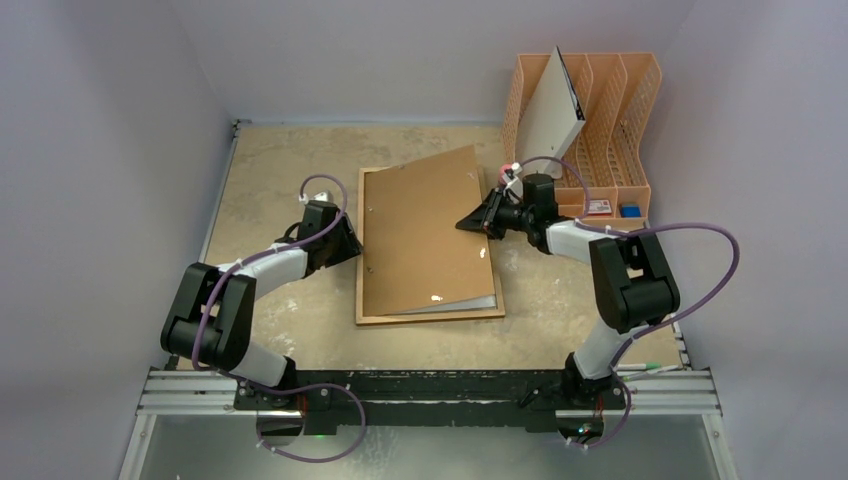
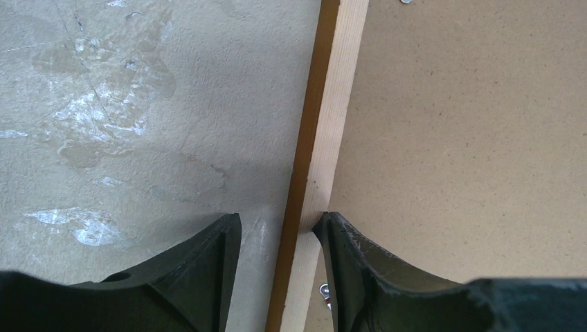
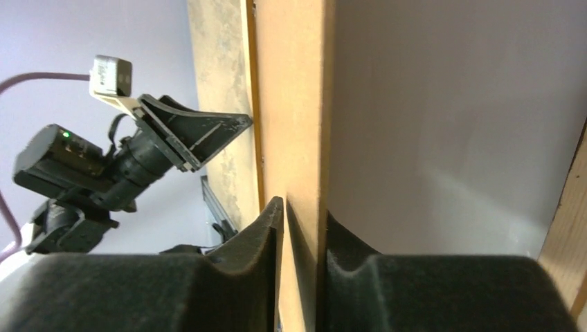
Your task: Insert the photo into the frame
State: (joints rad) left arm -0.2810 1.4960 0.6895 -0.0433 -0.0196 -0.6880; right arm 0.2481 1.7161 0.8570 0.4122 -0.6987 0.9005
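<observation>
The light wooden frame (image 1: 428,318) lies flat mid-table. A plain brown backing board (image 1: 425,235) rests askew over it, its right edge raised. A pale sheet, the photo (image 1: 472,303), peeks out beneath the board at the near edge; its picture side is hidden. My right gripper (image 1: 478,215) has the board's right edge (image 3: 304,104) between its fingers; one finger touches it, the other stands a sliver off, so the gripper (image 3: 302,211) is open. The pale sheet (image 3: 450,138) shows under the board. My left gripper (image 2: 277,218) is open astride the frame's left rail (image 2: 336,131).
An orange file rack (image 1: 615,110) holding a white folder (image 1: 553,112) stands at the back right, close behind the right arm. Small red (image 1: 598,207) and blue (image 1: 630,210) items lie at its foot. Walls enclose three sides of the table.
</observation>
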